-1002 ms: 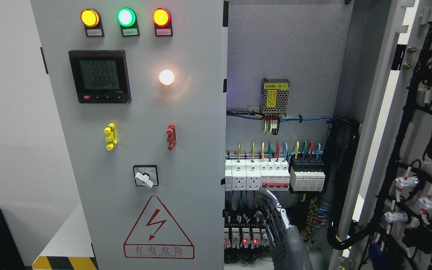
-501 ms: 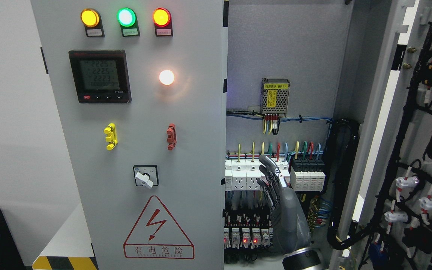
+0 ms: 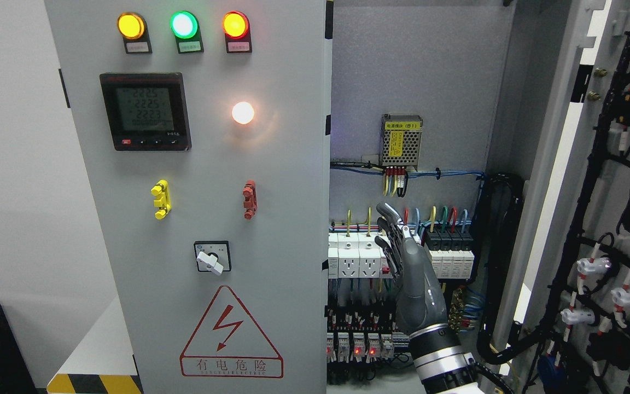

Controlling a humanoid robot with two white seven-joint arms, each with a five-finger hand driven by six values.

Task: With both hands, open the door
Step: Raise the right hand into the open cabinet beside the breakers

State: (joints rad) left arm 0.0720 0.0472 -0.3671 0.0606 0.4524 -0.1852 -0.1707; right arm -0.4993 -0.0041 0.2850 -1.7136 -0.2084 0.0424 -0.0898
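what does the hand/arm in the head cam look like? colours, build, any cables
Only one arm shows, the right, entering at the bottom edge right of centre. The right hand has a smooth, dark grey metallic back. Its fingers are slim, jointed segments in dark grey and black with small silver parts at the knuckles. The wrist carries alternating silver and black rings. A loose black cable is visible beside it.

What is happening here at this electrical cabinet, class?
A humanoid robot is opening a two-door electrical cabinet. The right door already stands swung wide, showing its wiring and the breakers inside. The left door, with its indicator lamps and meter, is closed or nearly so. The right hand, arm entering bottom right, is raised in front of the breakers near that door's free edge, fingers extended, holding nothing. The left hand is out of view.
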